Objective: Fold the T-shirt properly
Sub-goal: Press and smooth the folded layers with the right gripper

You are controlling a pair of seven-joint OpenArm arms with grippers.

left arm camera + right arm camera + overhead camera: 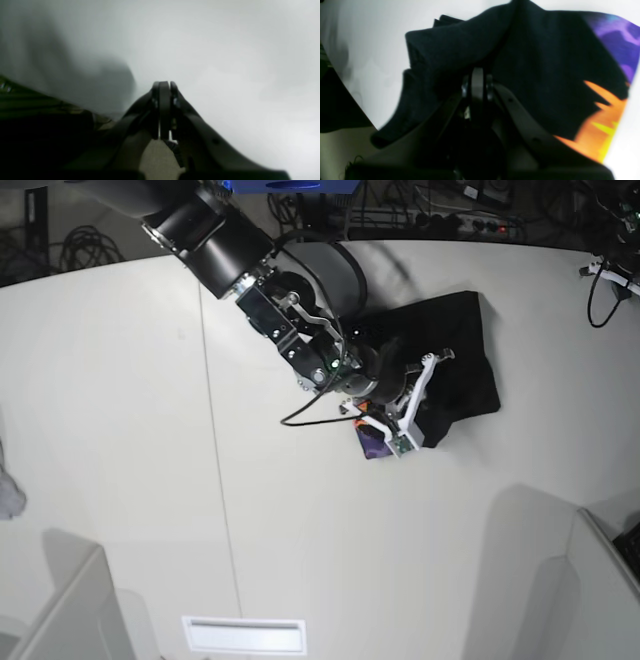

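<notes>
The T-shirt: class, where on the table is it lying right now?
In the base view the T-shirt lies bunched right of centre, toward the table's far edge, with the right gripper over its near-left part.

Base view looks straight down from high over the pale white tabletop. Right wrist view sits tight behind its black end effector, sharing the crumpled black cloth T-shirt. Left wrist view faces blurred tabletop.

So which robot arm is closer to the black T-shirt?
The right one. The right gripper is shut right at the T-shirt, pressed among its folds. The left gripper is shut too, with only a blurry pale surface near it and no T-shirt.
</notes>
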